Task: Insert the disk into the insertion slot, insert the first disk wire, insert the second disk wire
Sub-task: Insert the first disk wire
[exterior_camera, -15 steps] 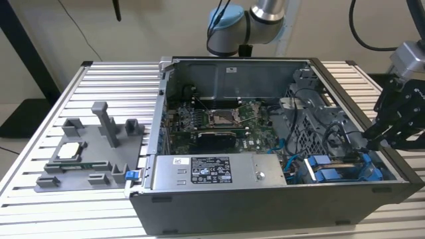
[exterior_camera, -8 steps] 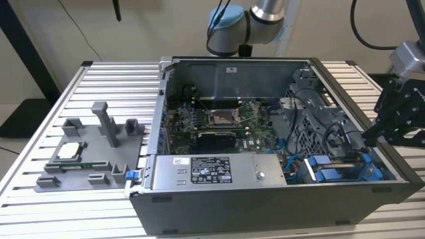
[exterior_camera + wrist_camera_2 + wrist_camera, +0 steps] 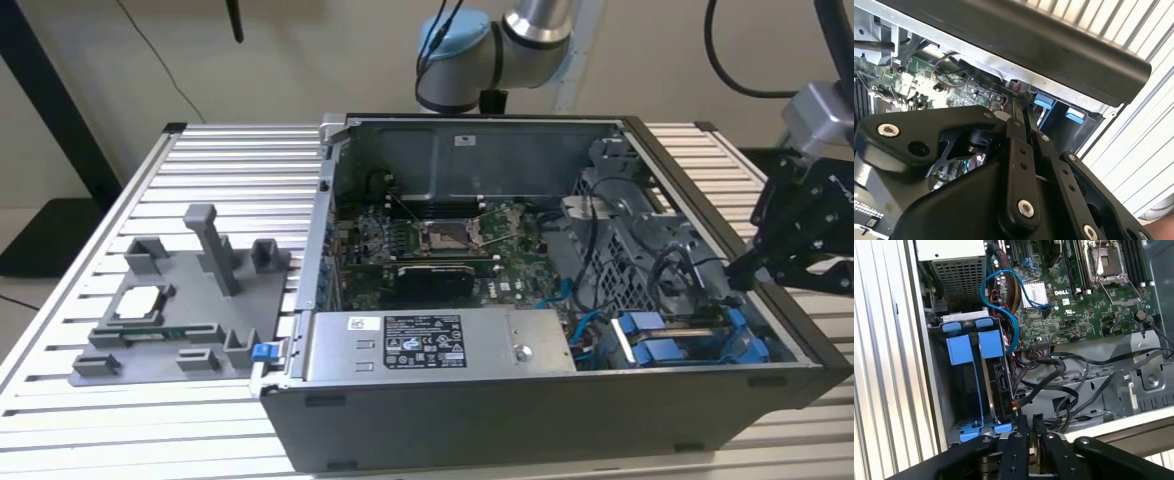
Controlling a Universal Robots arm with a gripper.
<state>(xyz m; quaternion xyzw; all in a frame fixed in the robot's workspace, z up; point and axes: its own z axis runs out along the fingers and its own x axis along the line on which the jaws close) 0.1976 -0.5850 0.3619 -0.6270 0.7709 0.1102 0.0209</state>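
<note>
We're looking into an open computer case (image 3: 534, 420) sitting on the slatted table (image 3: 54, 400), and it's crowded in there. The motherboard (image 3: 447, 240) is lying across the middle. The silver power-supply box (image 3: 441, 345) is sitting along the case's lower edge in the exterior view. A grey parts fixture (image 3: 187, 310) is standing on the table beside the case, toward the exterior view's left. A looping blue cable (image 3: 1017, 332) and a tangle of black cables (image 3: 1051, 361) are crowding the drive bay. The disk (image 3: 998, 385) is sitting on edge in its blue carrier (image 3: 961, 347) inside that bay, at the case's corner. The gripper (image 3: 1028, 419) is hovering just beside the disk's connector end, with its jaws drawn closed together. Whether they're pinching a wire, I can't tell.
</note>
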